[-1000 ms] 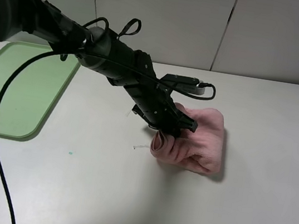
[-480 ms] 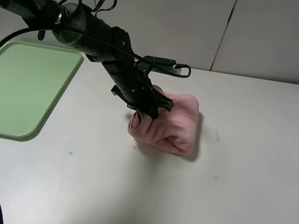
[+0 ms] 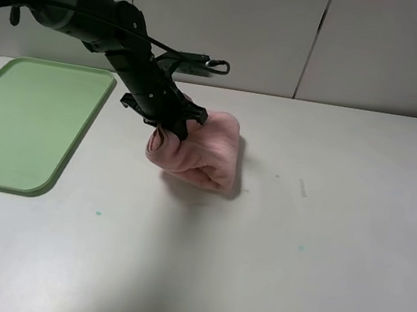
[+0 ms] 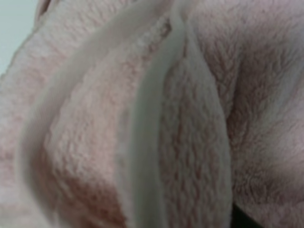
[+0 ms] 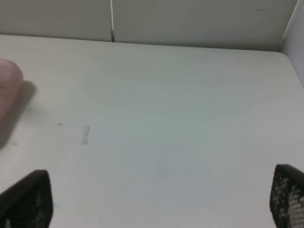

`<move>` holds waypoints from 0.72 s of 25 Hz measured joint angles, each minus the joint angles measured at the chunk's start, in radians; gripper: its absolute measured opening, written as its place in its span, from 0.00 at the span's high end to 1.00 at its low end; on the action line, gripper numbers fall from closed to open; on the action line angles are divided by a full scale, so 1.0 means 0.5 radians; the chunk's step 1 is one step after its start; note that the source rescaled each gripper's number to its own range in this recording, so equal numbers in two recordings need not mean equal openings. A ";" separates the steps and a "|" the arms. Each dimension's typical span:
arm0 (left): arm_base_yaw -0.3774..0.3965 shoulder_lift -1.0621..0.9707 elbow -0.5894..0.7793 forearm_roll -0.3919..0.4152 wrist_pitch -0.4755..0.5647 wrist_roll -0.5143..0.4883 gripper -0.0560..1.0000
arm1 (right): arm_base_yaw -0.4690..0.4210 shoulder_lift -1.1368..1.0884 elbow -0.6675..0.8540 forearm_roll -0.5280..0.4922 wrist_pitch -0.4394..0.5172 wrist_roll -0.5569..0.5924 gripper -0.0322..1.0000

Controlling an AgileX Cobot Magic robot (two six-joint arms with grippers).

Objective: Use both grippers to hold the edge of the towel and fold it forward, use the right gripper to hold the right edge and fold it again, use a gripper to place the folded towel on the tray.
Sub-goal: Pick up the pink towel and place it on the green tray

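the towel is a bunched, folded pink bundle, and over the last second we have carried it steadily toward the left of the table: it was near the middle, now it hangs close to the tray but still short of its rim. the left gripper is clamped on the bundle's upper left end, and the left wrist view is filled with terry pile and pale hem, so the layers look pinched together. we judge the folds done and the last step, the placing, well under way.

the tray lies bare and green at the table's left edge, with a strip of table between it and the towel. the right gripper stands with its fingers wide apart, holding nothing, looking over bare table. the loose lower fold sags, so we think it could drag or open as it crosses the rim.
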 joint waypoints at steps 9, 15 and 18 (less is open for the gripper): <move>0.168 -0.152 0.085 0.106 0.037 -0.072 0.77 | 0.000 0.000 0.000 0.000 0.000 0.000 0.00; 0.381 -0.316 0.306 0.162 0.024 -0.080 0.77 | 0.000 0.000 0.000 0.000 0.000 0.000 0.00; 0.448 -0.365 0.359 0.186 0.016 -0.082 0.77 | 0.000 0.000 0.000 0.000 0.000 0.000 0.00</move>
